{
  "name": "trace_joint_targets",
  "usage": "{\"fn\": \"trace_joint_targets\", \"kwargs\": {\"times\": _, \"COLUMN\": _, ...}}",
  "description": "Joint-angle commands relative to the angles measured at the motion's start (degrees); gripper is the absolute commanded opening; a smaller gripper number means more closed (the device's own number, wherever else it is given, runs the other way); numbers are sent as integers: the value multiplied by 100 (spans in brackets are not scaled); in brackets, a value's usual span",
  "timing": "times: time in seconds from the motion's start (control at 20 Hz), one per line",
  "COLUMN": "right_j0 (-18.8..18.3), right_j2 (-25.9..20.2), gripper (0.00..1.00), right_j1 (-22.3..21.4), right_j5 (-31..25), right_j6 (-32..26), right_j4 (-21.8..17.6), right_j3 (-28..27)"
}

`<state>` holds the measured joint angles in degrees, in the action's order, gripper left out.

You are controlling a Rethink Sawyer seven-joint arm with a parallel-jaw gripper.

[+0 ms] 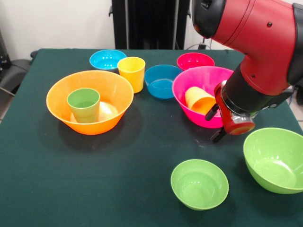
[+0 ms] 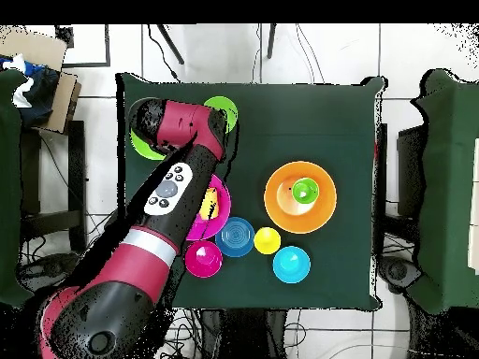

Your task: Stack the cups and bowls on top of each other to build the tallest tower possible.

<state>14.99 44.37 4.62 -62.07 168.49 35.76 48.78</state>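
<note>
Front view first, starting close to the camera. The small green bowl (image 1: 200,184) sits open side up on the dark table (image 1: 85,189). Just to its right, the big green bowl (image 1: 275,160) sits at the table's edge. Nothing is stacked on either one.

A bit farther back, the gripper (image 1: 217,124) hangs low, between the big green bowl and the big pink bowl (image 1: 189,92). Only two dark finger tips (image 1: 218,135) poke out from under the red wrist. I cannot tell how wide they are spread. They seem to hold nothing.

The orange-yellow cup (image 1: 199,99) lies tipped over inside the big pink bowl, right beside the gripper. I think that cup is the next thing to grab. A good grab needs the fingers on both sides of the cup wall, well clear of the bowl's rim. The cup lies slanted, so it may roll or slip. A slow squeeze is best.

On the left, the big orange bowl (image 1: 90,101) holds the green cup (image 1: 84,104), standing up. That looks like the start of a tower.

Farther back stand the yellow cup (image 1: 131,73) and the dark blue bowl (image 1: 162,81), very near each other. Behind them sit the light blue bowl (image 1: 107,59) and the small red-pink bowl (image 1: 195,61).

From overhead, the thick red arm (image 2: 150,243) covers much of the pink bowl, so that side is crowded.
</note>
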Motion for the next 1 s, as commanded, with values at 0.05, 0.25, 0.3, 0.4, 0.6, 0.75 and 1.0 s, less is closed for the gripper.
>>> {"fn": "trace_joint_targets", "kwargs": {"times": 0.05, "right_j0": -75, "right_j2": -521, "gripper": 100, "right_j1": -19, "right_j5": 443, "right_j6": 1003, "right_j4": 13, "right_j3": 72}}
{"fn": "trace_joint_targets", "kwargs": {"times": 0.25, "right_j0": -9, "right_j2": -570, "gripper": 100, "right_j1": -286, "right_j5": 385, "right_j6": 841, "right_j4": -34, "right_j3": 403}}
{"fn": "trace_joint_targets", "kwargs": {"times": 0.3, "right_j0": 50, "right_j2": -557, "gripper": 100, "right_j1": -440, "right_j5": 264, "right_j6": 811, "right_j4": -54, "right_j3": 552}}
{"fn": "trace_joint_targets", "kwargs": {"times": 0.4, "right_j0": 180, "right_j2": -556, "gripper": 100, "right_j1": -752, "right_j5": 55, "right_j6": 743, "right_j4": -79, "right_j3": 889}}
{"fn": "trace_joint_targets", "kwargs": {"times": 0.6, "right_j0": 362, "right_j2": -558, "gripper": 100, "right_j1": -1024, "right_j5": 82, "right_j6": 685, "right_j4": -129, "right_j3": 1343}}
{"fn": "trace_joint_targets", "kwargs": {"times": 0.75, "right_j0": 389, "right_j2": -562, "gripper": 100, "right_j1": -1021, "right_j5": 138, "right_j6": 698, "right_j4": -152, "right_j3": 1393}}
{"fn": "trace_joint_targets", "kwargs": {"times": 1.0, "right_j0": 372, "right_j2": -554, "gripper": 100, "right_j1": -1024, "right_j5": 11, "right_j6": 730, "right_j4": -179, "right_j3": 1298}}
